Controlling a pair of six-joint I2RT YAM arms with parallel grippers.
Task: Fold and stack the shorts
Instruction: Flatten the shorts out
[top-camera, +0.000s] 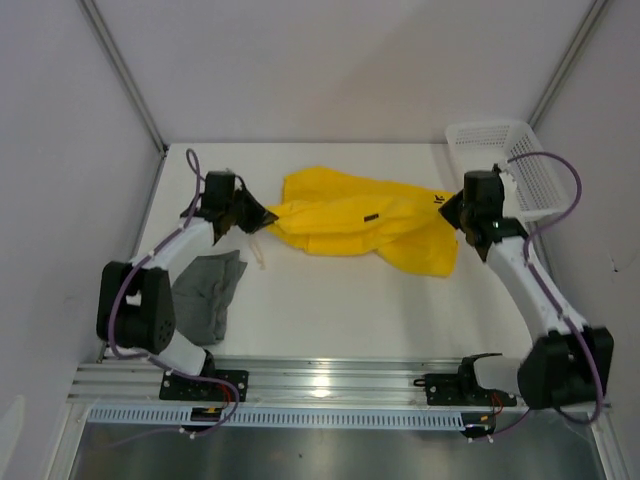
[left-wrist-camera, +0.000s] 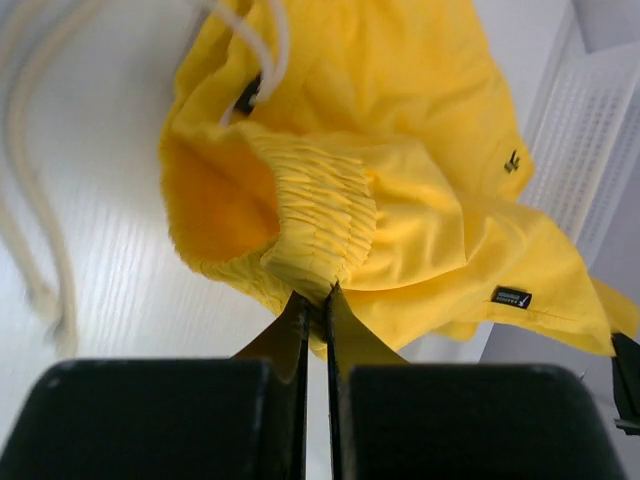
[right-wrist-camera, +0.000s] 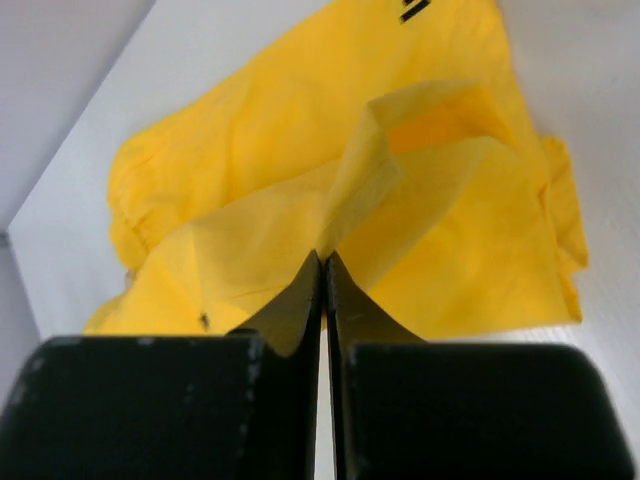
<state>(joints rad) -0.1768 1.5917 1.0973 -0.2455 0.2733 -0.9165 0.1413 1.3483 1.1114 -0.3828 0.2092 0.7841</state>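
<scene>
The yellow shorts (top-camera: 360, 222) lie crumpled across the back middle of the table, stretched between both arms. My left gripper (top-camera: 262, 215) is shut on their elastic waistband (left-wrist-camera: 322, 225) at the left end; white drawstrings (left-wrist-camera: 40, 220) trail beside it. At the right end my right gripper (top-camera: 447, 212) is shut on a raised fold of a leg hem (right-wrist-camera: 365, 170). The dark grey shorts (top-camera: 208, 290) lie folded flat at the near left, beside the left arm's base and touched by neither gripper.
A white mesh basket (top-camera: 505, 160) stands at the back right, just behind the right arm. Grey walls close in the table on the left, back and right. A metal rail (top-camera: 320, 380) runs along the near edge.
</scene>
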